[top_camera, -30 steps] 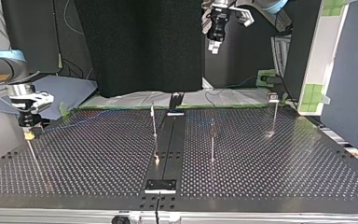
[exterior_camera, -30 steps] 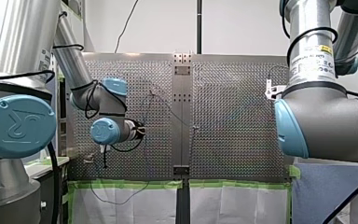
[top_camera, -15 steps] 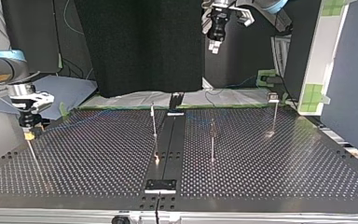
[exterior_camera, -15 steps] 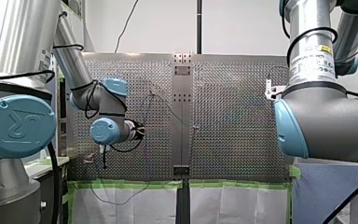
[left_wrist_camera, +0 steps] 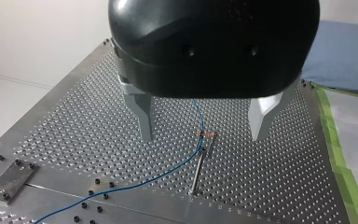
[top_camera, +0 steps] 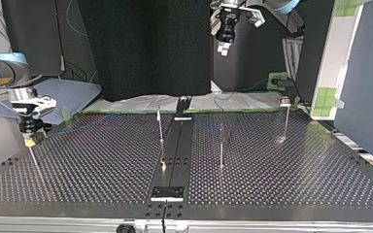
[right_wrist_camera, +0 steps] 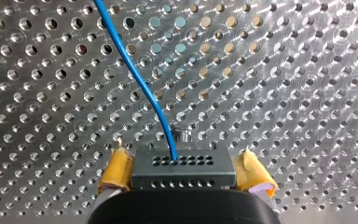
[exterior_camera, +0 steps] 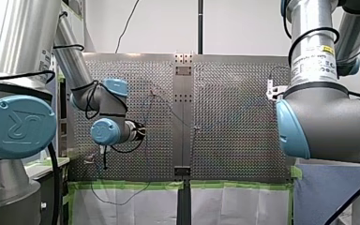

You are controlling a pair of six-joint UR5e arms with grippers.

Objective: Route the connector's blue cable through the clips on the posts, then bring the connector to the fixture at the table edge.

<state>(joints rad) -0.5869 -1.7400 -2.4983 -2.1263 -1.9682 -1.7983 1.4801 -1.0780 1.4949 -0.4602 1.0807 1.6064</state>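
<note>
Clamping rigid connector by sides: right gripper; blue cable ahead looks limp, light; left gripper spread.

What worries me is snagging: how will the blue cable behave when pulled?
Probably floppy: the blue cable curves loosely from the connector in my right gripper. Likely light: the thin post it runs past looks unbent.

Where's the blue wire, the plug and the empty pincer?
blue cable (right_wrist_camera: 134, 70): right wrist view, midway along it.
connector (right_wrist_camera: 182, 170): right wrist view, its holed grey face.
left pincer (left_wrist_camera: 203, 136): left wrist view, midway between its open fingertips.
</note>
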